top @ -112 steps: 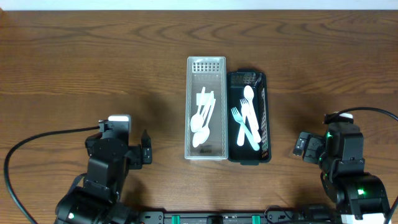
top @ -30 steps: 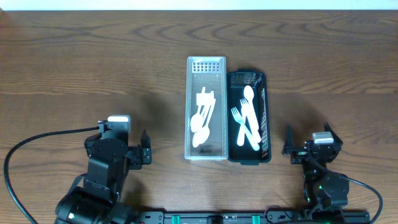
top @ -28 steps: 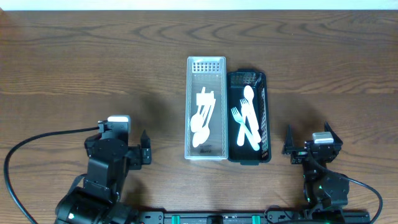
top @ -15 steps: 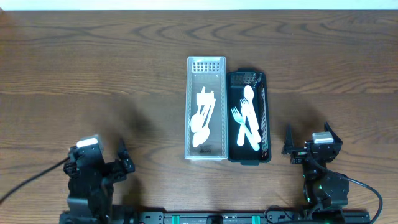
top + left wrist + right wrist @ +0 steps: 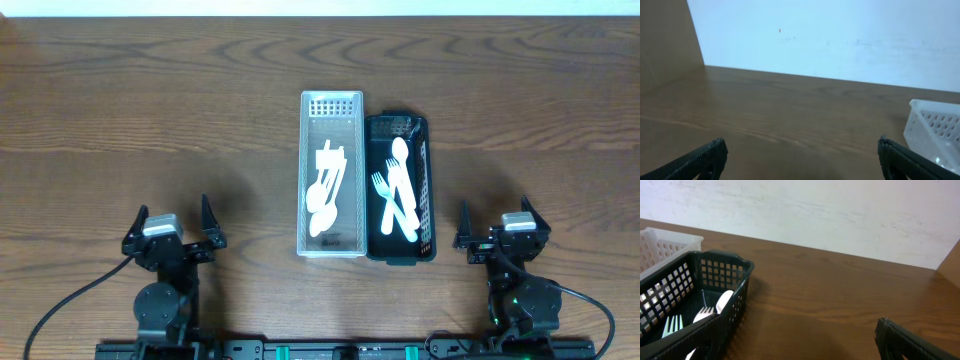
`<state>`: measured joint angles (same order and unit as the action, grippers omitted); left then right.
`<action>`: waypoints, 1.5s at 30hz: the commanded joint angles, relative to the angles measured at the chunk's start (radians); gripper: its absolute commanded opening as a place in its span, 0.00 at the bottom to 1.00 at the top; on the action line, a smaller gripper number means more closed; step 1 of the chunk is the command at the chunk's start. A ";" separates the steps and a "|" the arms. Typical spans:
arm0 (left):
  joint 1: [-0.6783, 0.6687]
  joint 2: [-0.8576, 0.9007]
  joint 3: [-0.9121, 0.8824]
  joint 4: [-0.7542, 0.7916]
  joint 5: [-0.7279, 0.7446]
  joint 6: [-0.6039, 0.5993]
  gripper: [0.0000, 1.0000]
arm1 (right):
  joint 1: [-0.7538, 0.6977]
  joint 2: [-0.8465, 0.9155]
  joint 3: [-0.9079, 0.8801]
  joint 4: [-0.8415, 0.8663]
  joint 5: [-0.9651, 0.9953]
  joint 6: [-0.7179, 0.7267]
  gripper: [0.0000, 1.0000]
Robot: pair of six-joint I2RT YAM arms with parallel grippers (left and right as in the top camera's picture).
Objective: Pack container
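Only the overhead cam caught both whole: the white basket [image 5: 332,100] of spoons [image 5: 322,215] right beside the black basket [image 5: 426,200] of forks [image 5: 381,187], mid-table. The left wrist cam just got the white one's corner, and the right wrist cam the black one's mesh wall and a bit of the white one. The left gripper [image 5: 172,215] and right gripper [image 5: 495,215] both sat spread wide, empty, well apart from the baskets.

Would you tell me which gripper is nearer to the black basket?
Right. The right gripper sits just right of the black basket's near end; the left gripper is far to its left, beyond the white basket.
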<state>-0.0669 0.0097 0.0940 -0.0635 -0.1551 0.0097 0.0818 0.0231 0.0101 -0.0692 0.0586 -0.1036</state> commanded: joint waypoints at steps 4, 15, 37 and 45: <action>0.012 -0.008 -0.092 0.016 0.069 0.052 0.98 | -0.006 -0.010 -0.005 -0.001 -0.007 -0.014 0.99; 0.011 -0.003 -0.090 -0.002 0.074 0.050 0.98 | -0.006 -0.010 -0.005 -0.001 -0.007 -0.014 0.99; 0.011 0.016 -0.090 -0.002 0.074 0.050 0.98 | -0.006 -0.010 -0.005 -0.001 -0.007 -0.014 0.99; 0.011 0.016 -0.090 -0.002 0.074 0.050 0.98 | -0.006 -0.010 -0.005 -0.001 -0.007 -0.014 0.99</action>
<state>-0.0605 0.0223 0.0330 -0.0414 -0.0837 0.0502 0.0818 0.0231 0.0097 -0.0681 0.0574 -0.1070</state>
